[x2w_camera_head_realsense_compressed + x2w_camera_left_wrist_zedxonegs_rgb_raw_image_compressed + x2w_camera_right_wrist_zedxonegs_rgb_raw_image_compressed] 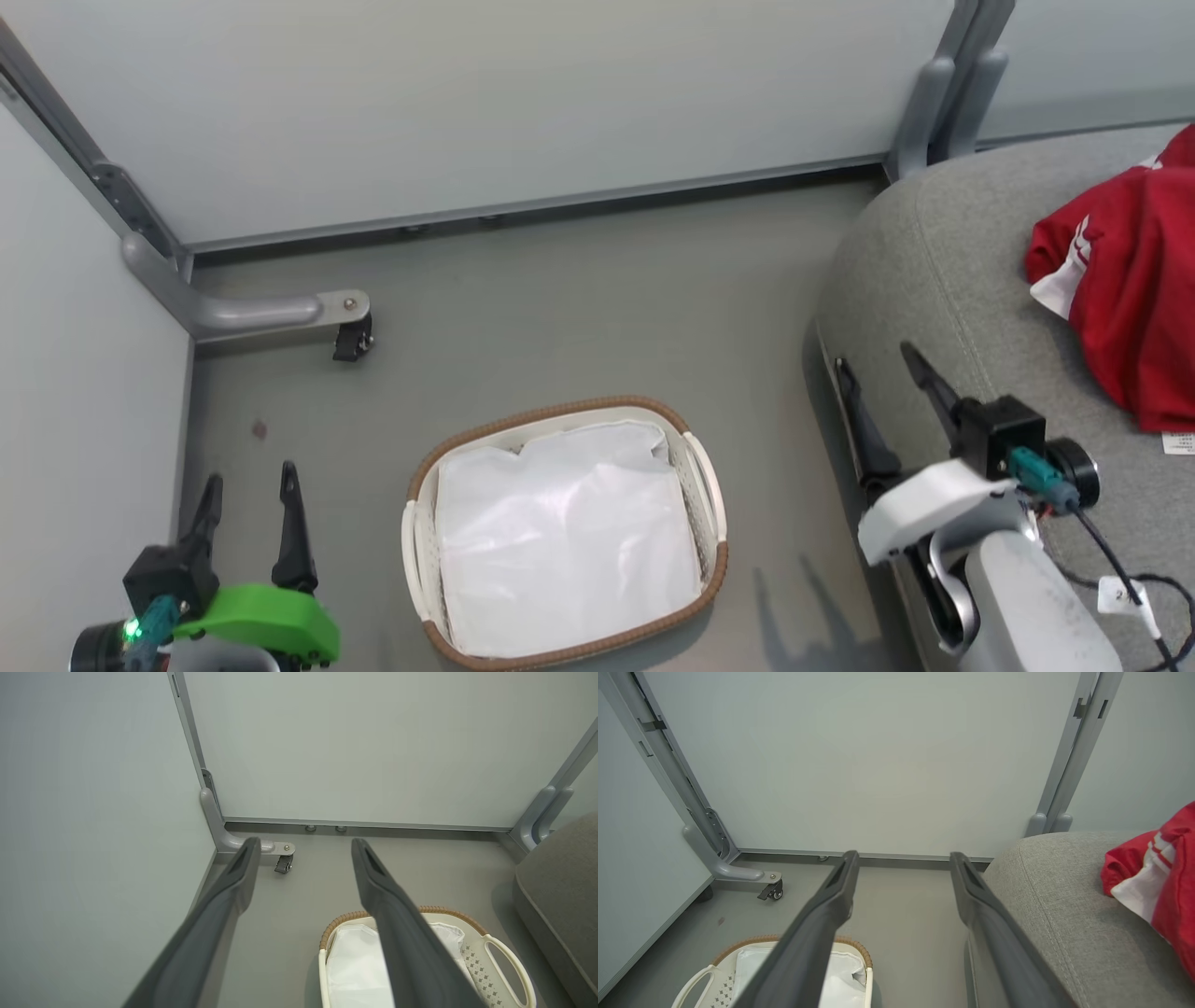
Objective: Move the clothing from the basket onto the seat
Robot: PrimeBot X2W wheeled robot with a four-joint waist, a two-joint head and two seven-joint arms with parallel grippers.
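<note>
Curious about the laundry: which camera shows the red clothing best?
Head view: most of the clothing shows, lying on the seat. Right wrist view catches just an edge; left wrist view faces the basket.

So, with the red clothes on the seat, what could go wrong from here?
The clothing runs past the head view's right edge, so part may overhang the seat unseen. The basket shows just its white liner; another grab would pull that. The right gripper trails a cable over the seat that could snag.
</note>
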